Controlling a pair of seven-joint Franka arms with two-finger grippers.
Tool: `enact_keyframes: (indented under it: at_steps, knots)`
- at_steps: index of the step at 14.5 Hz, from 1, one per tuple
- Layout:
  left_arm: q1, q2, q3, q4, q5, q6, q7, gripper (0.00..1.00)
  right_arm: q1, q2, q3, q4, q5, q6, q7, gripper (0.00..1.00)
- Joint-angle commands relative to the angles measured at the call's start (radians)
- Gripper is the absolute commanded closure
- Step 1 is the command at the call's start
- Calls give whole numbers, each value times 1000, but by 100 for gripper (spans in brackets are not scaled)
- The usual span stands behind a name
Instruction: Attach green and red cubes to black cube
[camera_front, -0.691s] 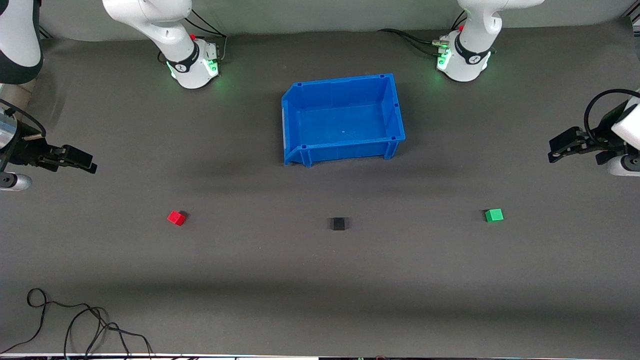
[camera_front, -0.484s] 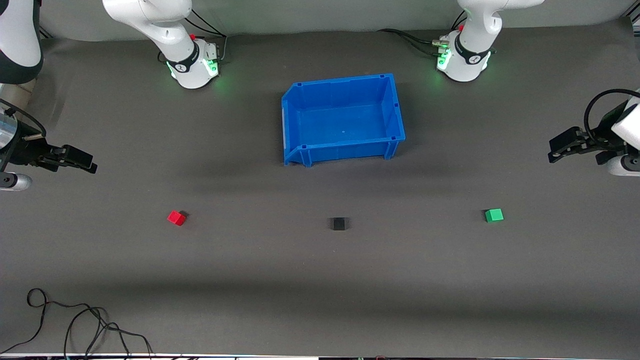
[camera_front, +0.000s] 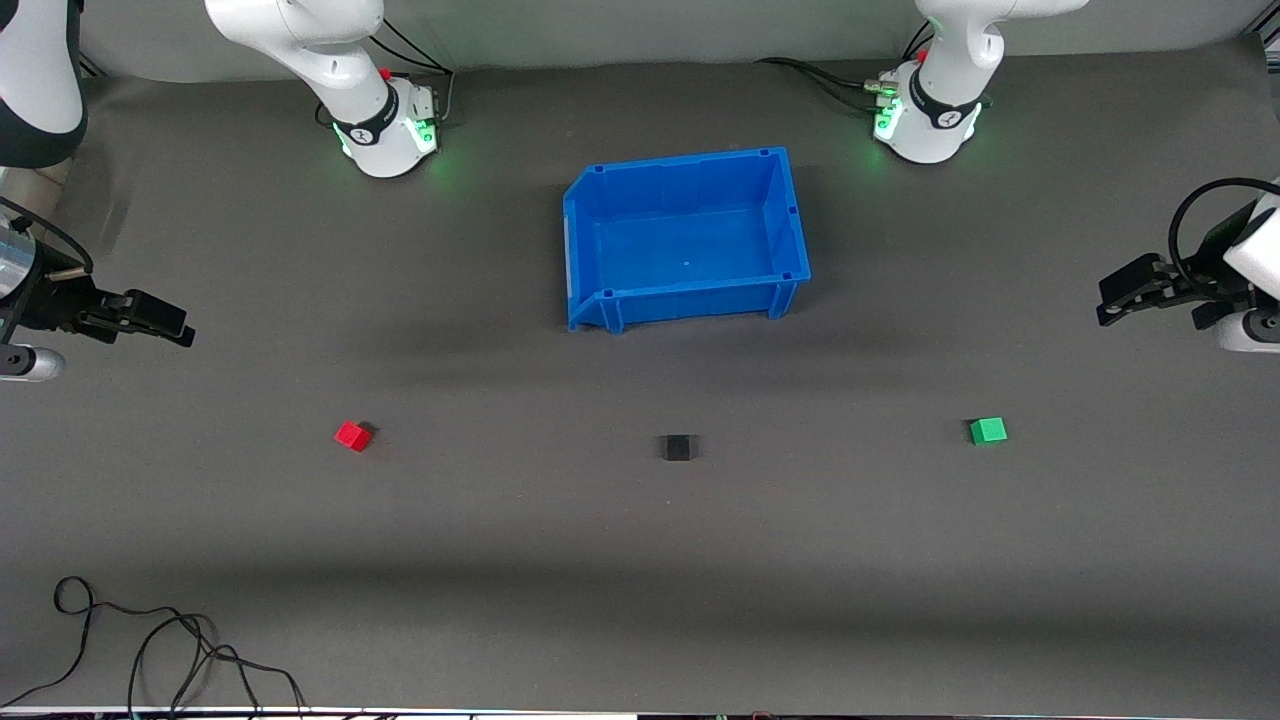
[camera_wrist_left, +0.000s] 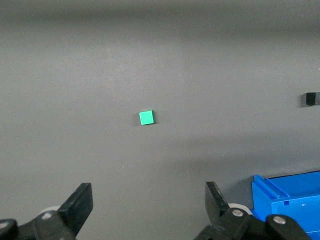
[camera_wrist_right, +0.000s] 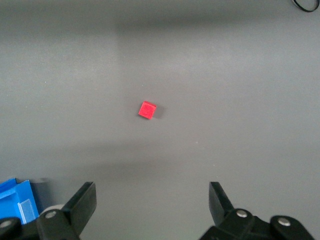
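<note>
Both grippers, left (camera_wrist_left: 145, 212) and right (camera_wrist_right: 150, 210), hang spread wide; red cube (camera_front: 352, 436) (nine o'clock of black cube (camera_front: 677, 447)) sits skewed, so a straight pinch might slip.

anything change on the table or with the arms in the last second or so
Nothing visibly changed. The red cube, black cube and green cube lie apart in the same row, nearer the camera than the blue bin. The right hand and left hand hang open at their ends of the table, holding nothing, as before.
</note>
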Motion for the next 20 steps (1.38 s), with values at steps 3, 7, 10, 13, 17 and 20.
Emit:
enact_keyframes:
  at_steps: [3, 7, 10, 13, 17, 20]
  knots:
    - [35, -7, 15, 13, -24, -45, -292, 0, 9, 15, 11, 16, -6, -13, 98, 0]
    - [57, -1, 15, 11, -36, -42, -745, 0, 30, 46, 25, 14, 0, 9, 159, 0]
    - [69, 10, 15, 10, -99, -34, -1000, 0, 21, 95, 19, 9, 30, 25, 157, 0]
    - [122, 26, 15, 10, -194, -28, -1230, 0, 21, 139, 17, -30, 31, 97, 160, 0]
    - [175, 53, 15, 5, -246, -17, -1439, 0, 23, 155, 17, -151, 31, 249, 200, 0]
    - [218, 86, 15, -25, -304, 3, -1451, 0, 23, 213, 17, -225, 31, 410, 203, 0]
